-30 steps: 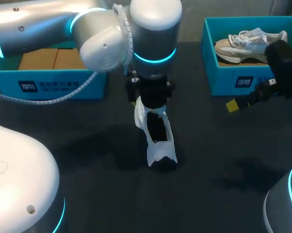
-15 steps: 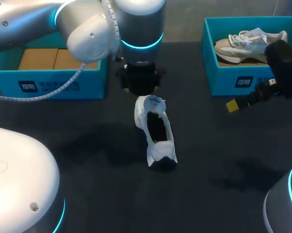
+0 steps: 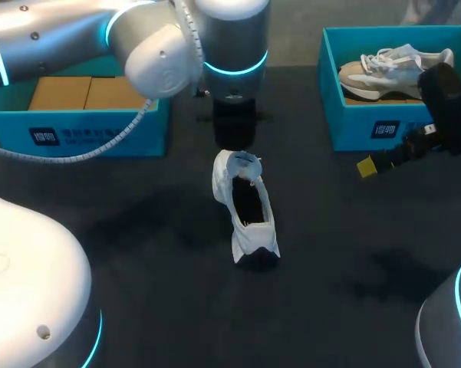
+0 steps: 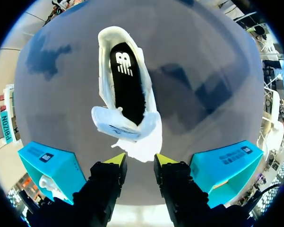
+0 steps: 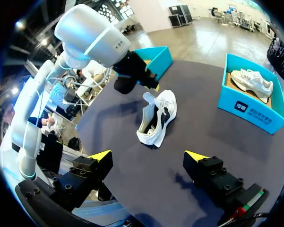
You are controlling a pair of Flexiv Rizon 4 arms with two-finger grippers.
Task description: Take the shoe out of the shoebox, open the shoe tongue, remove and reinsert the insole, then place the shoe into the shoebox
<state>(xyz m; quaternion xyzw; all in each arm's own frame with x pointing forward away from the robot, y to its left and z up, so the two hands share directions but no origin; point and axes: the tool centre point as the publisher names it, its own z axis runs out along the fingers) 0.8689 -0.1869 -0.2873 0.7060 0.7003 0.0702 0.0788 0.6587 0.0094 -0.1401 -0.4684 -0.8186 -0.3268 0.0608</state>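
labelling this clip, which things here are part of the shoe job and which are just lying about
In the job: shoe, insole, left gripper open above it, left box, probably its own.
Lying about: right box, second shoe in it, right gripper off to the side.

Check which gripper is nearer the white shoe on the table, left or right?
Left. The left gripper hangs right over one end of the white shoe, fingers open. The right gripper sits well off to the side, by the shoebox.
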